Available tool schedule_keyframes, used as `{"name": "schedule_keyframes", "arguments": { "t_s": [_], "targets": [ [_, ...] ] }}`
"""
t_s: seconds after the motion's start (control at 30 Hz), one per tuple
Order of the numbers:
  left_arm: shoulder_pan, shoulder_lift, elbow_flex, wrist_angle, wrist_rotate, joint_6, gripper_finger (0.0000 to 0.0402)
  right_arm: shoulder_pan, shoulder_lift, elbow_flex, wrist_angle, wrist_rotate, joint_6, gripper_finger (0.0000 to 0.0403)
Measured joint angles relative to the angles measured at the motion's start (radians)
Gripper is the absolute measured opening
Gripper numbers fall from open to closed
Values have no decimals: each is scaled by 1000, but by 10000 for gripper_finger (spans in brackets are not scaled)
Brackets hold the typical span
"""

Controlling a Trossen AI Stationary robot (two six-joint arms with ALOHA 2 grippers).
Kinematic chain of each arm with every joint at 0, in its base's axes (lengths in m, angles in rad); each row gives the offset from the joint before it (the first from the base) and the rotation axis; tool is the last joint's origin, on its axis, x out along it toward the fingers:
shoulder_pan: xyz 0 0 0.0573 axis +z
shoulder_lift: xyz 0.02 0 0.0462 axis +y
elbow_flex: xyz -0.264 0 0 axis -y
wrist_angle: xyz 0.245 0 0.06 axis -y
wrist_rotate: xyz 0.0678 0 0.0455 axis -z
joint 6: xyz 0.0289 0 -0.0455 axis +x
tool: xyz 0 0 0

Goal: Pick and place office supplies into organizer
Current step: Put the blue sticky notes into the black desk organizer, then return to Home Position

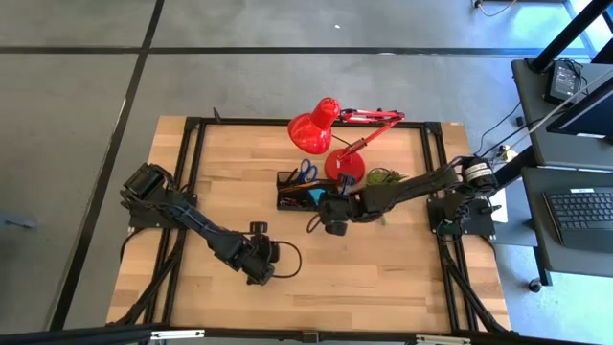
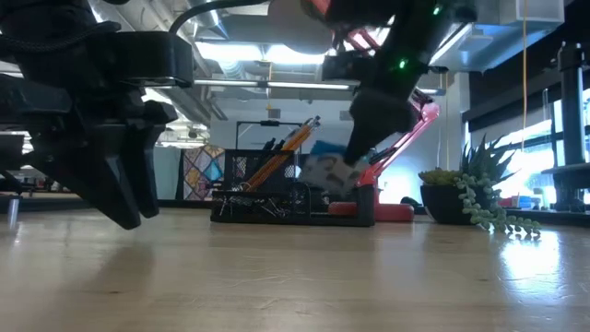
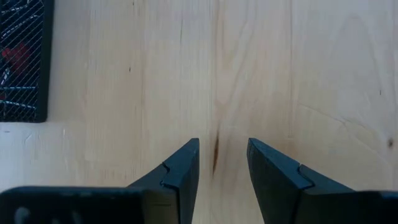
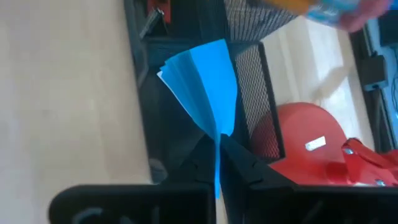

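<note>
Pinching one blue sticky-note pad [image 4: 205,84] over the one organizer [image 1: 299,195], right gripper [image 4: 217,163], left gripper [image 3: 222,163] parted, hovering over bare wood.

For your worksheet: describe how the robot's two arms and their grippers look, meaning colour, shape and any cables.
Both arms are black, jointed links with dark cables looping beside them. The left gripper ends in two dark, wedge-shaped fingers with stepped inner edges. The right gripper has matching dark tapered fingers.

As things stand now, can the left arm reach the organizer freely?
Probably not directly: the right end effector, shut on the blue sticky-note pad, hangs over the organizer.
</note>
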Motion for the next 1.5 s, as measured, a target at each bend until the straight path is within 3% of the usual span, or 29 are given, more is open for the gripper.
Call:
{"name": "schedule_keyframes", "arguments": {
  "t_s": [0.57,1.07,1.33,1.5],
  "targets": [
    [0,-1,0,3,-1,1,129,-52,98,0,5,-6,-14,16],
    [0,-1,0,6,-1,0,129,-52,98,1,1,-14,0,111],
    [0,-1,0,6,1,-26,129,-41,98,124,-67,-15,61,128],
    [0,-2,1,6,2,-12,129,-5,96,261,-249,-14,100,128]
  ]
}}
